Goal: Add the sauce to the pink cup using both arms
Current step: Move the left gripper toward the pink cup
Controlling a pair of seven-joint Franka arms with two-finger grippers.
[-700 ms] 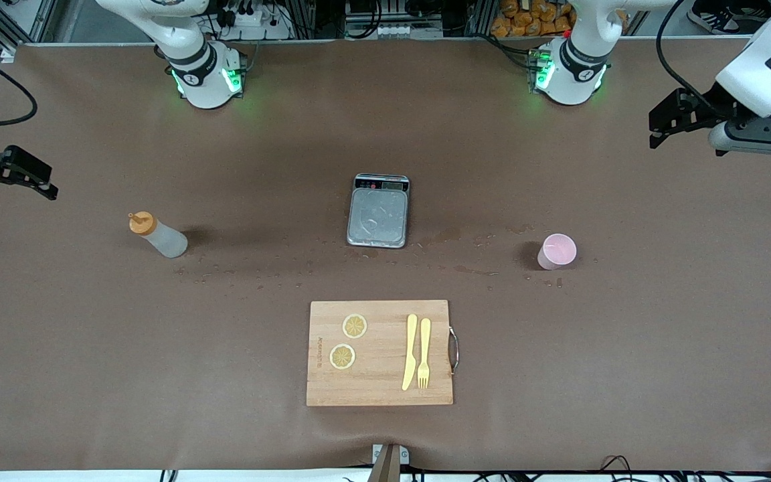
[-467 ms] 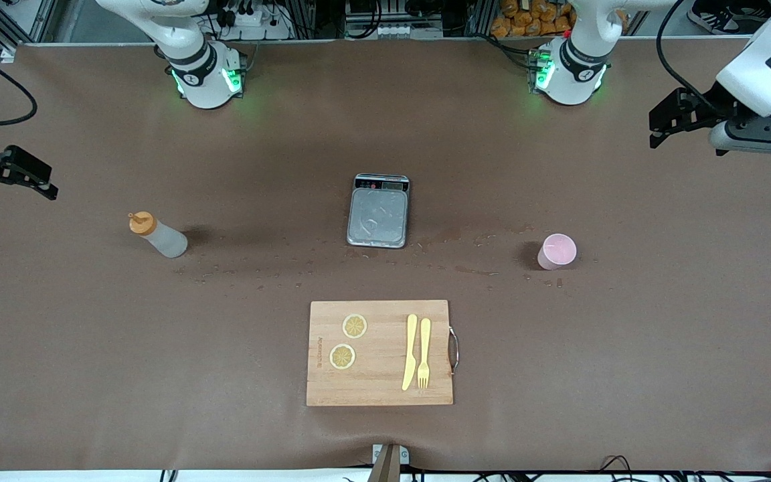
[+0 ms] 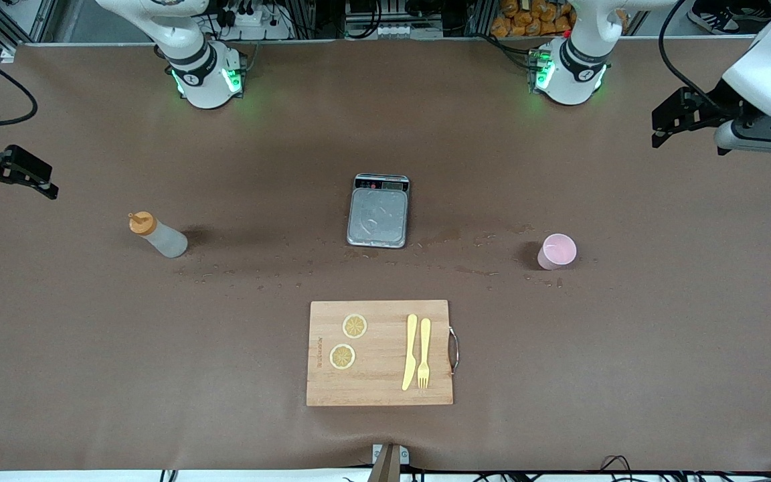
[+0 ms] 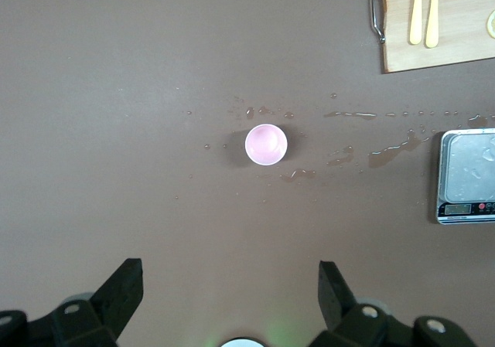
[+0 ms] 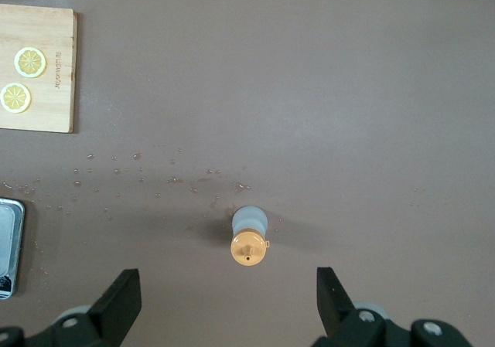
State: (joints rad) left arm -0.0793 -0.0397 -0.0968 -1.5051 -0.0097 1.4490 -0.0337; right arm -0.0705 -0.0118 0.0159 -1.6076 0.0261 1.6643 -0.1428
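Both arms are hovering high with fingers spread wide and nothing held. The right gripper point(image 3: 14, 179) is hanging at about ten o'clock from the sauce point(image 3: 158, 235), which is standing upright toward the right arm's end of the table. The left gripper point(image 3: 676, 120) is waiting at about one o'clock from the pink cup point(image 3: 557, 251), toward the left arm's end. Each arm is nearer its own item: one bottle, one cup.

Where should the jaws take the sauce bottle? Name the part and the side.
Grip the sauce bottle around its whitish body, below the orange cap. It stands upright, so probably come in level from the right arm's end, where the open right gripper waits.
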